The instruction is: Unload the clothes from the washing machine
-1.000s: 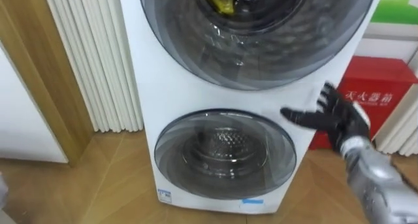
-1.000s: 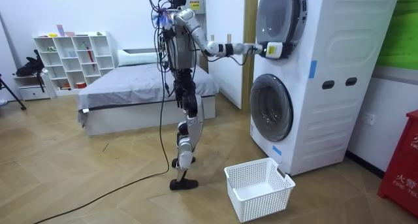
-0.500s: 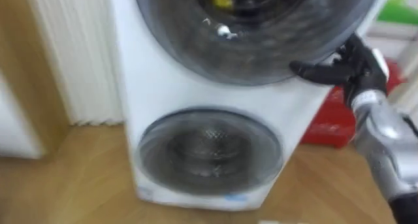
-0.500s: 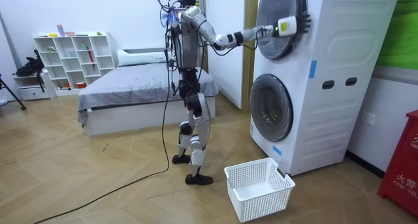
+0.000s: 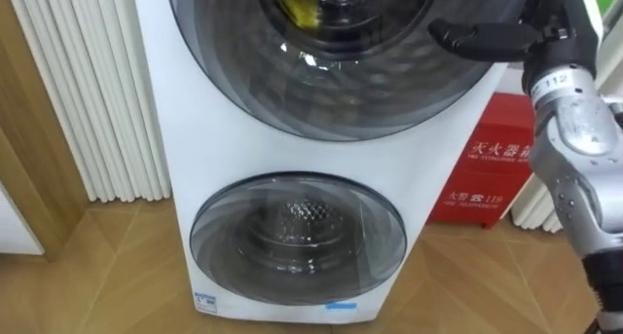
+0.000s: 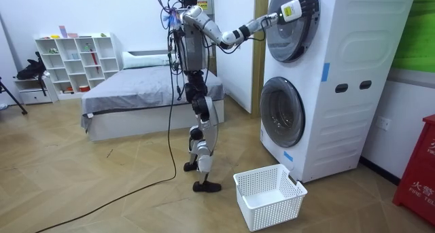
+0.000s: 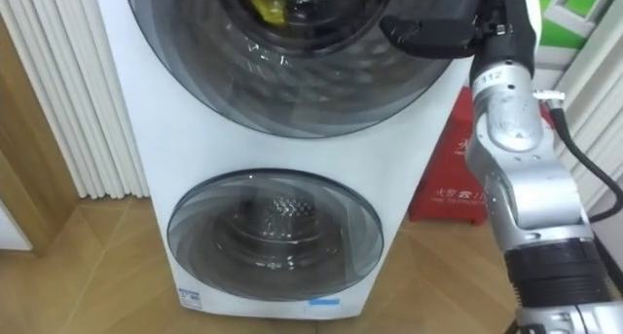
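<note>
Left eye view: on the robot's head, near the washing machine (image 5: 243,149), facing its front and tilted down; upper door (image 5: 331,81) cut by the top edge, lower door (image 5: 297,239) whole.
Right eye view: just right of the left eye; same front, same facing.
Room view: well off, side-on to the machine's front; whole robot, basket (image 6: 270,195) and bed (image 6: 136,90).
Shared: both doors; right hand (image 5: 550,27) at the upper door.

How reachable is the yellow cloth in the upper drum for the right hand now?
Probably not yet. The right hand is open at the right edge of the upper door, but that door looks shut, its glass between the hand and the yellow cloth inside.
</note>
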